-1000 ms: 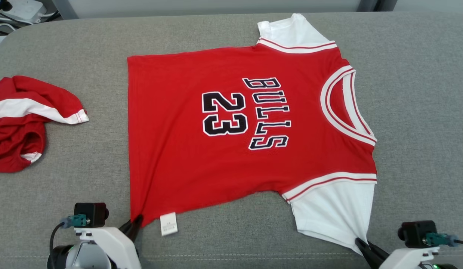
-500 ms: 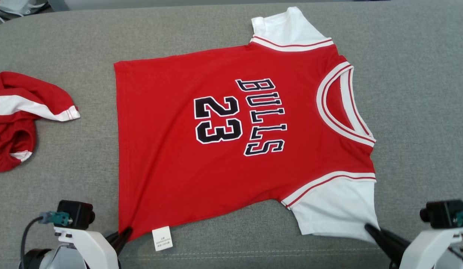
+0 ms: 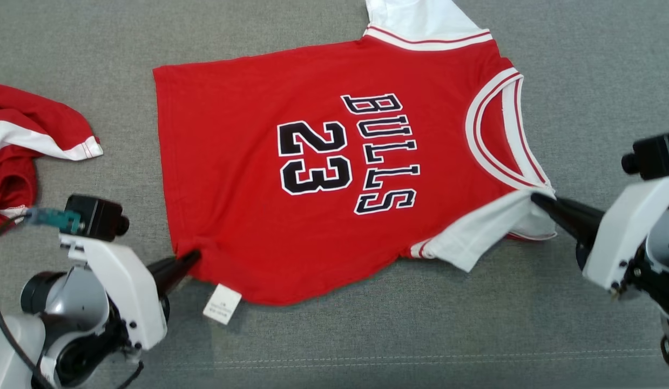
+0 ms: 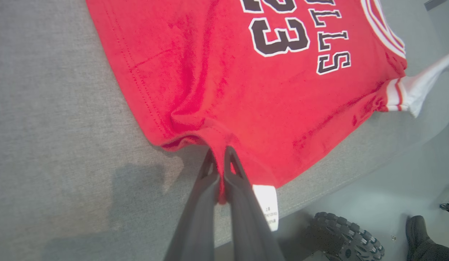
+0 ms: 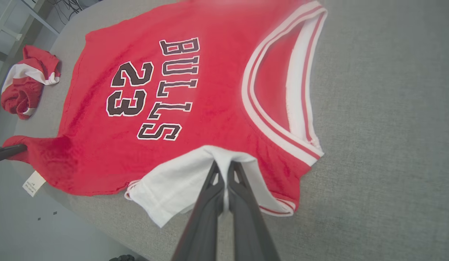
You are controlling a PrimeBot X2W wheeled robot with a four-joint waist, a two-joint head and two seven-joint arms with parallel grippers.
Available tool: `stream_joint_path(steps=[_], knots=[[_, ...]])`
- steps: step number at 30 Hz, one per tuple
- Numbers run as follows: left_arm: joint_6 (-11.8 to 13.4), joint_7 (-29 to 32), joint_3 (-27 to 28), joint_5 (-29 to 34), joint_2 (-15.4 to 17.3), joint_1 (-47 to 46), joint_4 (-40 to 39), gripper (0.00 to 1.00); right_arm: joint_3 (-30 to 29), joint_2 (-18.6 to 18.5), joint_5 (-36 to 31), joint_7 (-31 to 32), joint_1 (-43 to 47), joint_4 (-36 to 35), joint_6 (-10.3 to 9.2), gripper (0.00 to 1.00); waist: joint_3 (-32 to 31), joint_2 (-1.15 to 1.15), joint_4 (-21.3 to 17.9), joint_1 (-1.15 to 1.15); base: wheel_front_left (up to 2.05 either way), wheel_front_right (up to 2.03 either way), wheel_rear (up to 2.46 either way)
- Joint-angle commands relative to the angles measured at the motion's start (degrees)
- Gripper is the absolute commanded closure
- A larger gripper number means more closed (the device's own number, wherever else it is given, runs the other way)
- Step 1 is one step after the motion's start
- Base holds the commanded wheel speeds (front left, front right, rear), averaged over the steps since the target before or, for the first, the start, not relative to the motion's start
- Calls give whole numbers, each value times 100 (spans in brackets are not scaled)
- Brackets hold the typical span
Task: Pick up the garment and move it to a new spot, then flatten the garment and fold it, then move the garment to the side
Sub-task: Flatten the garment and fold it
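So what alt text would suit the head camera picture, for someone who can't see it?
A red Bulls 23 jersey lies spread on a grey padded surface, its near edge pinched by two dark tools: the left tool shut on the hem corner, the right tool on the white sleeve. A crumpled red and white garment sits far left.

It looks like a lab or test room: a grey cloth-covered surface [image 3: 582, 65], a smooth pale floor [image 4: 373, 195], and cables [image 5: 70, 4] by a metal frame [image 5: 39, 17].

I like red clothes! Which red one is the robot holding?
The flat jersey marked BULLS 23: both arms' jaws pinch it, at hem and white sleeve. The crumpled red garment at the left lies untouched.
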Motion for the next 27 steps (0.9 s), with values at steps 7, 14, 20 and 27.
stream_joint_path(steps=[7, 14, 20, 27], knots=[[-86, 62, 371, -305, -33, -1043, 430, 100, 174, -61, 199, 77, -1151, 805, 24, 100, 135, 0, 38, 0, 0, 0, 0], [-236, -77, 571, -716, -278, -1566, 1124, 100, 367, -83, 348, -317, -1979, 1857, 24, 100, 327, 0, 86, 0, 0, 0, 0], [-354, -260, 680, -918, -467, -1870, 1741, 100, 576, -96, 579, -732, -2381, 2490, 24, 100, 447, 0, 119, 0, 0, 0, 0], [-466, -527, 852, -1074, -597, -2075, 2343, 100, 818, -97, 974, -1347, -2721, 3011, 24, 100, 553, 0, 151, 0, 0, 0, 0]])
